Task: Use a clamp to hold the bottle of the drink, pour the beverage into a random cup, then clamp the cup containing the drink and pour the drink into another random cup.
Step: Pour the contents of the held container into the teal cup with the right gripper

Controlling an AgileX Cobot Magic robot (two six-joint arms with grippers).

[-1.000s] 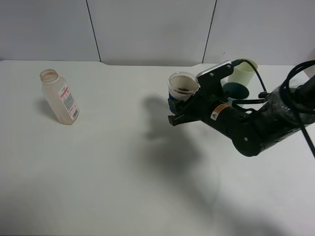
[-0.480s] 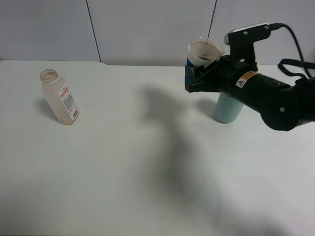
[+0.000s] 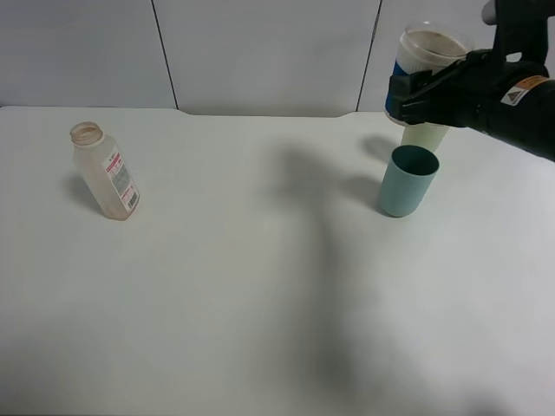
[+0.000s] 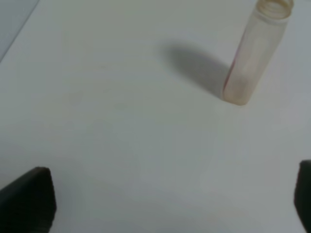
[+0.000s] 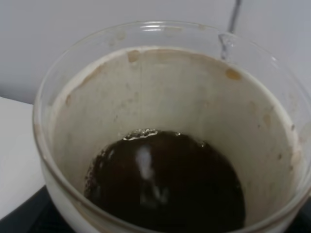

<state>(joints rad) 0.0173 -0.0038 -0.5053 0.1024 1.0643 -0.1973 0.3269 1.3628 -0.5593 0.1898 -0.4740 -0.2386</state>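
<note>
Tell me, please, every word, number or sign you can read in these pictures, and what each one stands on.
No text is legible in any view.
Red-and-white label on the bottle: print too small and blurred to read.
Orange-and-white sticker on the right arm: too small to read.
Cup held in the right arm's jaws: no writing shows.

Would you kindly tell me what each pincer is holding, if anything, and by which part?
Right pincer grips the cup around its blue lower band; left pincer is open, holding nothing.
</note>
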